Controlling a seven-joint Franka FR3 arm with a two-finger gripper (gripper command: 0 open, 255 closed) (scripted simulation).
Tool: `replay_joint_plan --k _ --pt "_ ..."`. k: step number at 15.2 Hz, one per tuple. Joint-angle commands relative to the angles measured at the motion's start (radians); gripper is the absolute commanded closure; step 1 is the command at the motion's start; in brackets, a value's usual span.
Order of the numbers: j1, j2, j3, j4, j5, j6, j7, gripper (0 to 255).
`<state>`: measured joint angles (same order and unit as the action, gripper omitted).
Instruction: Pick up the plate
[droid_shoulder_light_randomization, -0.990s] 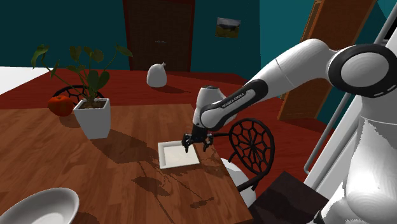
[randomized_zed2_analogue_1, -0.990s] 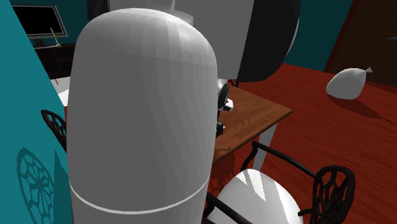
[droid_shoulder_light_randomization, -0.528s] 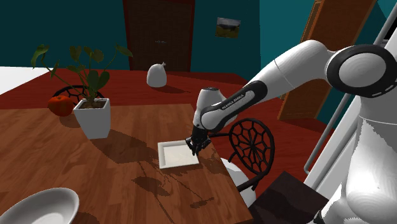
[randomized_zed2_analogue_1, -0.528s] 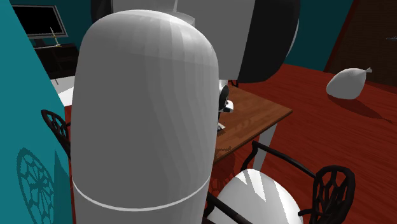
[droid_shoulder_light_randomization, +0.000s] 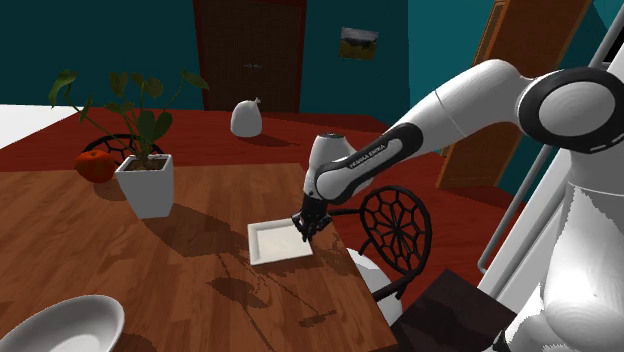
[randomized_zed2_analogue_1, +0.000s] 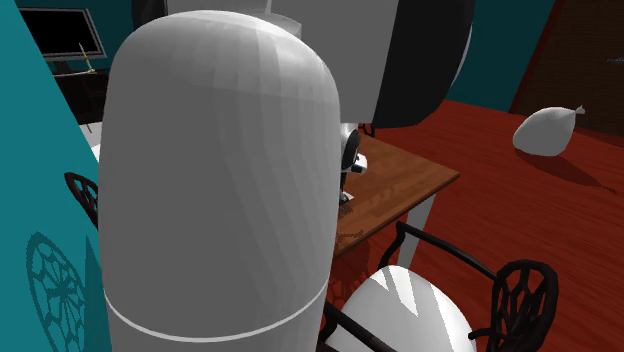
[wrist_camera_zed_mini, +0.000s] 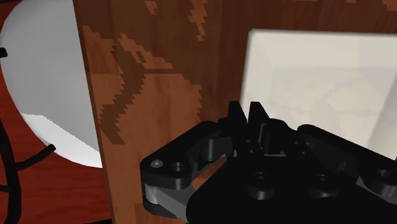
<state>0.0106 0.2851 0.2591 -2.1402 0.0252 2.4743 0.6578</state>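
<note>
A square white plate (droid_shoulder_light_randomization: 275, 242) lies on the wooden table (droid_shoulder_light_randomization: 150, 270), near the edge at the shoulder view's right. My black gripper (droid_shoulder_light_randomization: 305, 232) is at the plate's right-hand rim, shut on that rim. In the wrist view the two fingers stand close together at the gripper (wrist_camera_zed_mini: 248, 113), pinching the plate (wrist_camera_zed_mini: 318, 89) at its raised edge. The plate's left side still rests on the wood.
A potted plant (droid_shoulder_light_randomization: 145, 180) and a red fruit (droid_shoulder_light_randomization: 96, 165) stand at the table's far left. A white bowl (droid_shoulder_light_randomization: 65, 328) sits at the front left. A black wire chair (droid_shoulder_light_randomization: 395, 225) stands right beside the table edge under my arm. A white arm link (randomized_zed2_analogue_1: 220, 180) blocks the second exterior view.
The fingers went from wide open over the plate's edge to shut on its rim. The hand sank, then began to rise; the plate's right side has lifted slightly.
</note>
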Motion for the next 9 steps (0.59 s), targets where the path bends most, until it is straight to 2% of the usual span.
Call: replay_joint_plan --k 1,9 --pt "-0.002 -0.02 0.003 0.003 0.006 -0.022 -0.002 255" --pt "-0.009 -0.091 0.01 0.029 0.026 -0.118 -0.009 255"
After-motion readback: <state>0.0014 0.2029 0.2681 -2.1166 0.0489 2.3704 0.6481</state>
